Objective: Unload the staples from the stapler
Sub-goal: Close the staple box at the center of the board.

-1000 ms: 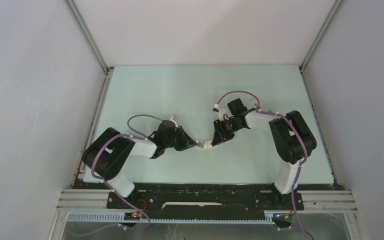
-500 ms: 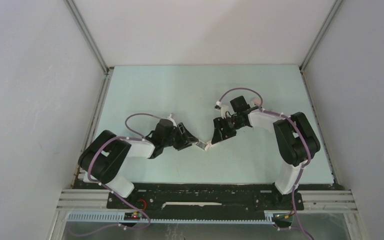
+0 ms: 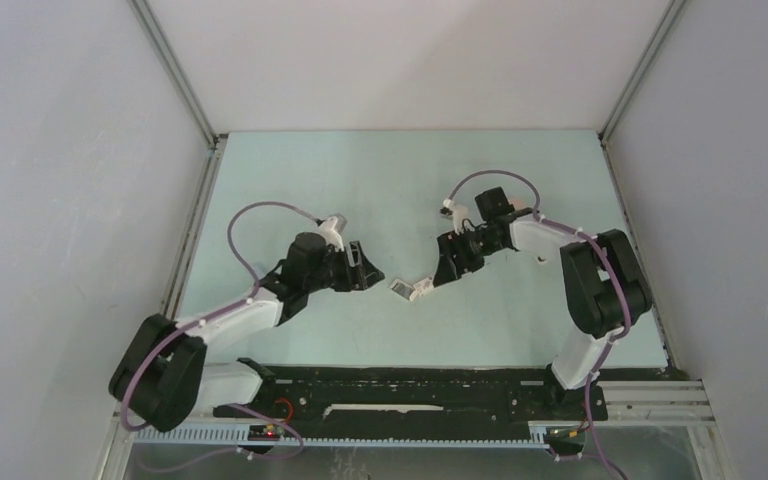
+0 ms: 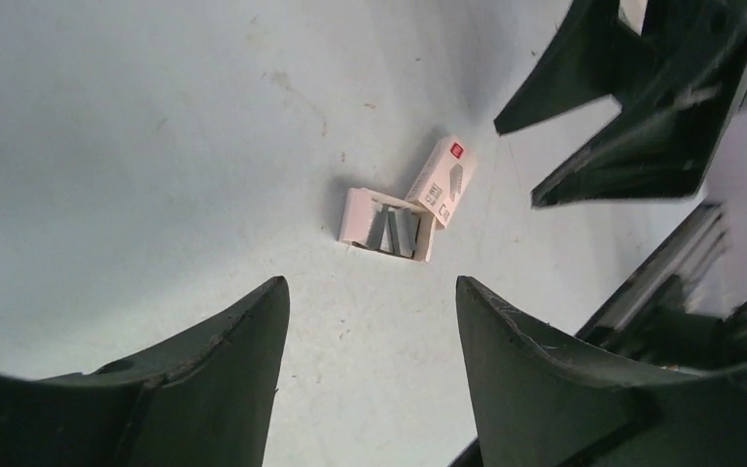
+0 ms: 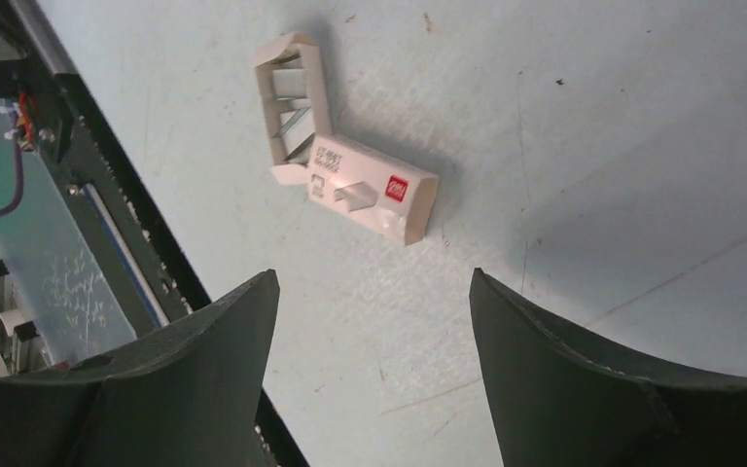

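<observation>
A slim whitish stapler shows in part, mostly hidden under my right arm. A small pinkish-white printed box (image 3: 410, 288) lies on the table between my grippers. Its sleeve with a red logo (image 5: 374, 190) lies beside its open tray (image 5: 292, 102), which holds grey staple strips (image 4: 396, 231). My left gripper (image 3: 373, 275) is open and empty, a little left of the box; in the left wrist view (image 4: 370, 284) the box (image 4: 404, 214) lies just ahead of it. My right gripper (image 3: 440, 277) is open and empty, just right of the box, which lies ahead of it in the right wrist view (image 5: 373, 274).
The pale green table (image 3: 400, 180) is walled by grey panels at the left, back and right. A black rail (image 3: 410, 385) runs along the near edge and shows in the right wrist view (image 5: 107, 165). The right gripper's fingers (image 4: 622, 126) show in the left wrist view.
Both grippers were at the box and have drawn back from it, the left to the left, the right up and to the right. The box now lies free on the table.
</observation>
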`<action>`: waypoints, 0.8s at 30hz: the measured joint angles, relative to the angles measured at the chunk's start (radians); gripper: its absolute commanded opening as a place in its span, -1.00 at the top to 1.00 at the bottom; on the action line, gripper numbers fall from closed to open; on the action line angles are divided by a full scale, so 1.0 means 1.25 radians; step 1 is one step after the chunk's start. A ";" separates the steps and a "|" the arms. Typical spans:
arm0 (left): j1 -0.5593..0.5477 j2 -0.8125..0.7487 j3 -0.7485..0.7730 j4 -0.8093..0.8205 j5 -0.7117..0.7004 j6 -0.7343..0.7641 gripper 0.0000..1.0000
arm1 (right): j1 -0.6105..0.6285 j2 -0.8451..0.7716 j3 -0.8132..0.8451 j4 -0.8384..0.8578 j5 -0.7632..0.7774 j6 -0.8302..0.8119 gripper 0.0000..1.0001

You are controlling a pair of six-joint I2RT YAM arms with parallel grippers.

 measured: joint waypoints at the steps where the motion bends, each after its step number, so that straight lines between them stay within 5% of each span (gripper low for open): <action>1: -0.007 -0.023 0.000 -0.011 -0.003 0.043 -0.39 | -0.005 -0.010 0.000 -0.010 -0.008 -0.013 -0.63; 8: -0.081 -0.223 -0.001 0.068 0.027 0.418 -0.78 | -0.074 -0.158 0.006 -0.080 -0.109 -0.149 -0.66; 11: -0.083 -0.272 0.001 0.091 0.063 0.597 -0.79 | -0.095 -0.232 0.013 -0.110 -0.167 -0.235 -0.97; 18: -0.088 -0.168 0.066 -0.057 0.164 0.859 -0.75 | -0.097 -0.288 0.028 -0.247 -0.285 -0.582 -0.99; 24: -0.129 -0.095 0.066 -0.143 0.187 0.995 -0.70 | -0.096 -0.273 0.028 -0.324 -0.305 -0.721 -0.99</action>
